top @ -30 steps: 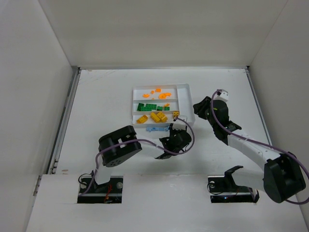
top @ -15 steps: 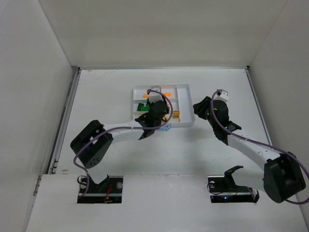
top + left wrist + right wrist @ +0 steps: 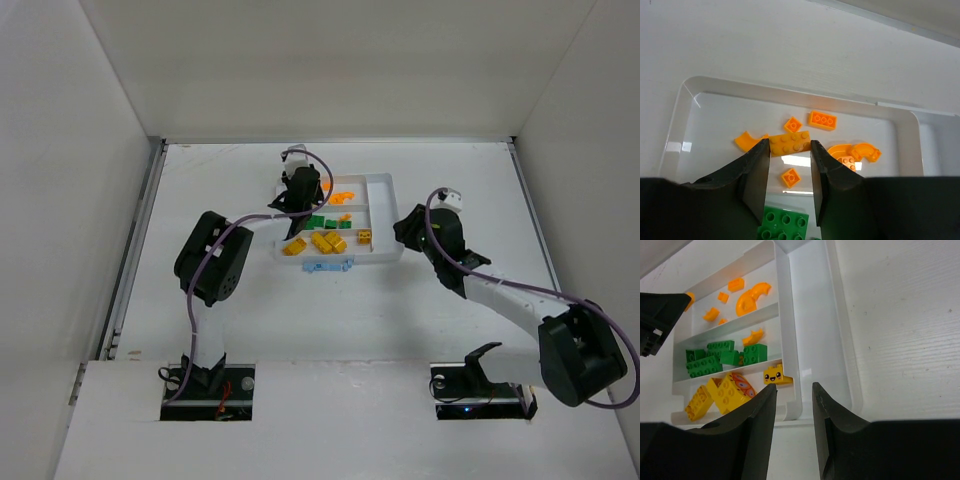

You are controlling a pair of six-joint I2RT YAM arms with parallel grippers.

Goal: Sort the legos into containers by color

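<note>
We see the left gripper [image 3: 788,145], closed on an orange brick, half hiding small orange plastic bricks [image 3: 822,120] in the shallow white plastic tray [image 3: 715,120]; the right gripper [image 3: 793,386], spread, seems empty.

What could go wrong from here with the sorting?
The left gripper holds an orange brick right over the other orange bricks; releasing it may scatter them. The light blue legos lie outside, against the near wall of the tray, so grasping them may shove it. One orange curved piece seems to sit among the green bricks and could be missed.
</note>
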